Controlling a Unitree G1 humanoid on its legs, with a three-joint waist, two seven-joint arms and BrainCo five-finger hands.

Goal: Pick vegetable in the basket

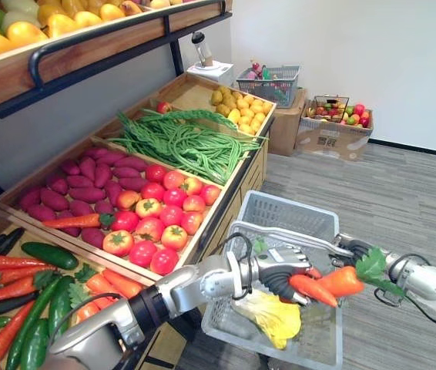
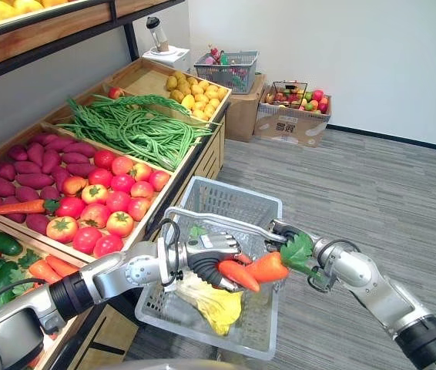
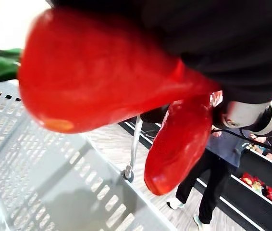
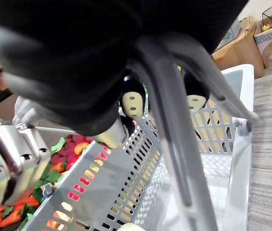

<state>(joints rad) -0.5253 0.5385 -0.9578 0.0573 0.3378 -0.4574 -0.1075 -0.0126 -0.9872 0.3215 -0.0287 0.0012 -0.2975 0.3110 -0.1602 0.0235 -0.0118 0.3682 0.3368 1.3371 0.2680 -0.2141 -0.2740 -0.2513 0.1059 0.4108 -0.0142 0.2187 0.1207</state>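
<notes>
Starting at the left, a crate of carrots and cucumbers (image 1: 18, 285) is seen by the robot's left arm, with tomatoes (image 1: 156, 223) behind it. Further right, two carrots (image 1: 322, 287) are clasped in the left hand (image 1: 280, 266), its fingers curled round them; how firmly the leafy one is pinned cannot be judged, the grip being partly hidden. Their long axes are laid roughly across, left to right, leaves toward the right hand (image 2: 283, 229). The basket (image 1: 280, 208) is hung directly below them, a yellow-green leafy vegetable (image 1: 276, 316) already lying inside. At the right, the basket's handle (image 4: 174, 120) is gripped by the right hand's curled fingers. Only a release straight downward seems to be needed, the basket being held steady meanwhile
</notes>
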